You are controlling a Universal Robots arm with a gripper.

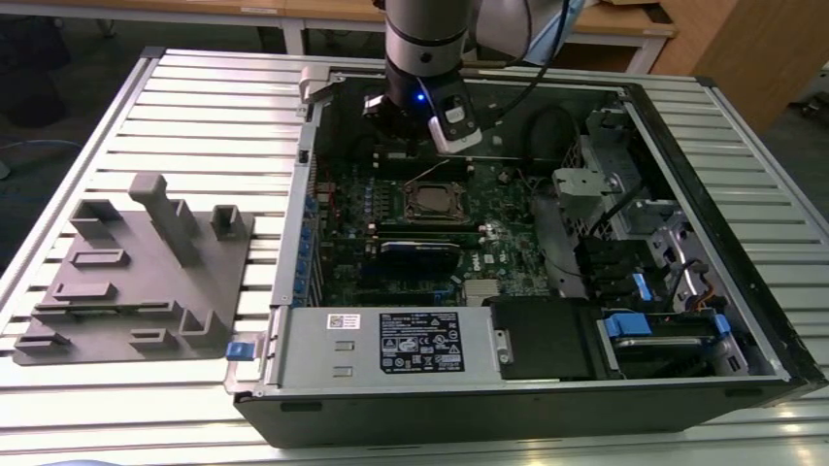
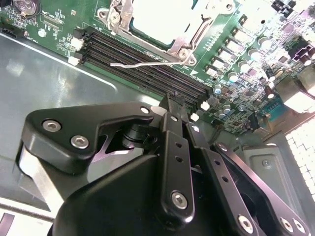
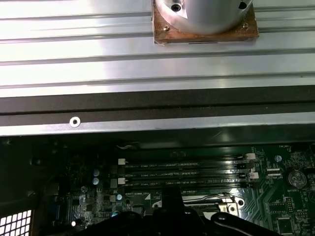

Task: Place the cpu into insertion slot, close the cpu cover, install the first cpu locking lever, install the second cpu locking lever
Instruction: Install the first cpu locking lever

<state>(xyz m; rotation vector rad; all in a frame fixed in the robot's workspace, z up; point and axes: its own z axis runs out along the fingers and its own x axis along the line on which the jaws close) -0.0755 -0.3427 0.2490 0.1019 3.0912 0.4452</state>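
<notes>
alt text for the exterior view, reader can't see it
A robot arm's gripper hangs above the cpu, seated on the green motherboard of an open computer case lying on a slatted metal table. A grey tray lies at the exterior view's left.

The exterior view looks steeply down from well back on the whole case (image 1: pixel 518 413), my arm (image 1: pixel 425 39) at upper centre. Both wrist views sit close, facing past my gripper (image 2: pixel 174 101), and share the memory slots (image 2: pixel 147 61).
</notes>
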